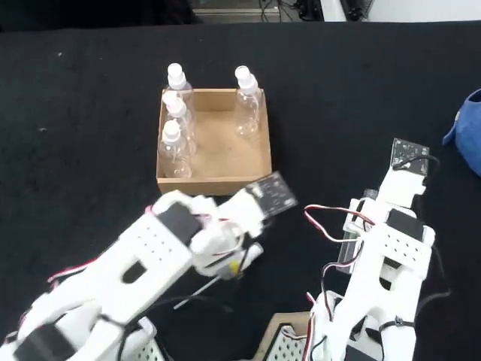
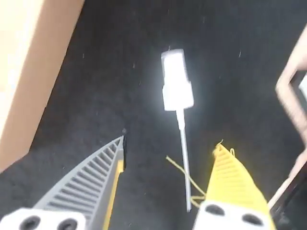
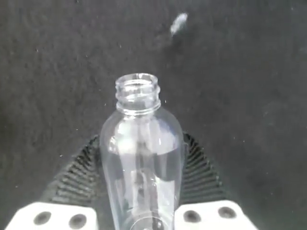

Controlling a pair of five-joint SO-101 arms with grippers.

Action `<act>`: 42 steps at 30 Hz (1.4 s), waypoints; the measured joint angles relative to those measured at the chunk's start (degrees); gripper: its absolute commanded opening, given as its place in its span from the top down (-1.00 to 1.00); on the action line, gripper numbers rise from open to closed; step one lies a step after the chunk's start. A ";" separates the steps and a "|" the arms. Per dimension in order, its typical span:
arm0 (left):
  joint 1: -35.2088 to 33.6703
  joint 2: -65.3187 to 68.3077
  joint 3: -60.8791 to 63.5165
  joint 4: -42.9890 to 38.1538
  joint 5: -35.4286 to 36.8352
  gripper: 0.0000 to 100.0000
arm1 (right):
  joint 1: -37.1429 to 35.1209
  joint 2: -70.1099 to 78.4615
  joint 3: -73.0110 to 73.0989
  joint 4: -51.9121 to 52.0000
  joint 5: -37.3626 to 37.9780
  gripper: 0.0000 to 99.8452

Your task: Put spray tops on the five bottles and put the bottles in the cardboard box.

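Note:
A white spray top (image 2: 177,86) lies flat on the black table, its thin tube (image 1: 197,291) trailing from under the arm. My left gripper (image 2: 169,143) hangs open over it, one finger on each side of the tube, just in front of the cardboard box (image 1: 214,184). Several capped bottles stand in the box, such as one bottle (image 1: 174,143) on its left side and another (image 1: 246,101) at the far right corner. My right gripper (image 3: 144,143) is shut on a clear uncapped bottle (image 3: 141,148), seen beside the right arm as the same bottle (image 1: 352,237).
The box's side wall (image 2: 29,72) rises close beside the left gripper. A blue object (image 1: 470,128) sits at the table's right edge. A cardboard piece (image 1: 289,331) lies between the arm bases at the front. Open black table lies between the box and the right arm.

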 measured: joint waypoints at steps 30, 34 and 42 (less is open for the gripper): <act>4.84 29.71 -2.81 -17.32 14.77 0.82 | 3.43 0.00 0.00 -0.35 0.00 0.98; 4.92 29.71 -2.81 -17.32 14.77 0.95 | 3.43 0.00 0.00 -0.35 0.00 0.98; 4.75 29.71 -2.81 -17.14 14.86 0.94 | 3.43 0.00 0.00 -0.35 0.00 0.98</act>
